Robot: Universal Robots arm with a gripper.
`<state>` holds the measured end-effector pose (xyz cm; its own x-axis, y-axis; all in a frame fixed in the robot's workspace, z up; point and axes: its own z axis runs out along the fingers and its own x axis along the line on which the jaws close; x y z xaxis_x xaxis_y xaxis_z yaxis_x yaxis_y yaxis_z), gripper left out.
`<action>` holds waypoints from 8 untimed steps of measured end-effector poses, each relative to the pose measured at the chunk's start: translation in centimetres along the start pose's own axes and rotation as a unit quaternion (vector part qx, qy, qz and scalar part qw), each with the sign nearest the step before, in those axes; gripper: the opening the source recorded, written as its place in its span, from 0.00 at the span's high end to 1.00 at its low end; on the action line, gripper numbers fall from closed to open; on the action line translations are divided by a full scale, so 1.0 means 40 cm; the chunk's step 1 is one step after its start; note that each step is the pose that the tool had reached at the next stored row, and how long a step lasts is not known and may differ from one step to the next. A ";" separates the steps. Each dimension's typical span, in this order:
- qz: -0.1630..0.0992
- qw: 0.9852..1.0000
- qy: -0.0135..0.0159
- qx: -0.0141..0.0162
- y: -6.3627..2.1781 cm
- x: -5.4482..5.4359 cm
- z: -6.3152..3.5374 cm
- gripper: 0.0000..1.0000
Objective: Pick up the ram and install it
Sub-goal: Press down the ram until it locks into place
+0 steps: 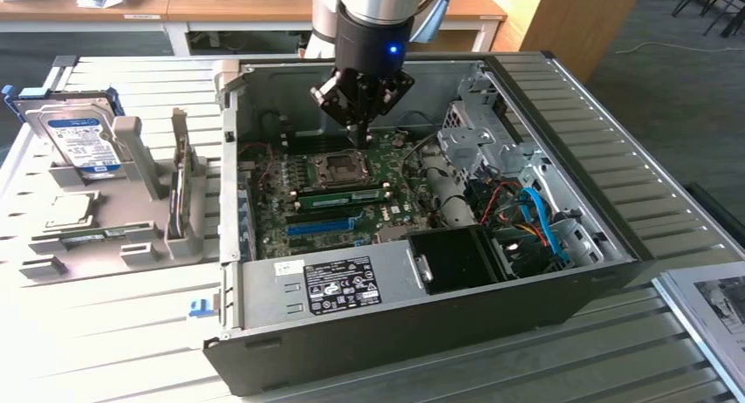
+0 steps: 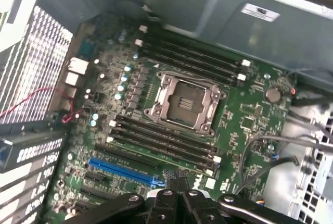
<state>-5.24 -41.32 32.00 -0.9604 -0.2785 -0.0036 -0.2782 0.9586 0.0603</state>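
Gripper (image 1: 365, 133) hangs at upper centre of the exterior view, inside the open computer case (image 1: 605, 237), with its fingers drawn together and nothing visible between them. Its tips stand just above the empty processor socket (image 1: 340, 168) on the green motherboard (image 1: 390, 215). A ram stick (image 1: 345, 195) lies seated in a slot just below the socket, at centre frame, apart from the gripper. Further down sits the blue slot (image 1: 320, 226). At left of the frame, outside the case, a grey holder (image 1: 134, 237) stands on the table (image 1: 105, 333) and carries a hard drive (image 1: 79, 140). From the wrist view, the socket (image 2: 183, 101) sits at centre, with dark memory slots (image 2: 161, 135) beside it.
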 end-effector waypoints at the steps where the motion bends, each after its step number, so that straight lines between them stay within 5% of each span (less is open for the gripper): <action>1: 0.008 1.000 0.000 0.000 0.000 0.000 0.000 0.90; 8: 0.061 0.998 -0.004 0.000 0.000 0.000 0.001 0.90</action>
<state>-5.25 -41.32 31.95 -0.9873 -0.1588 -0.0036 -0.1587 0.9855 0.0604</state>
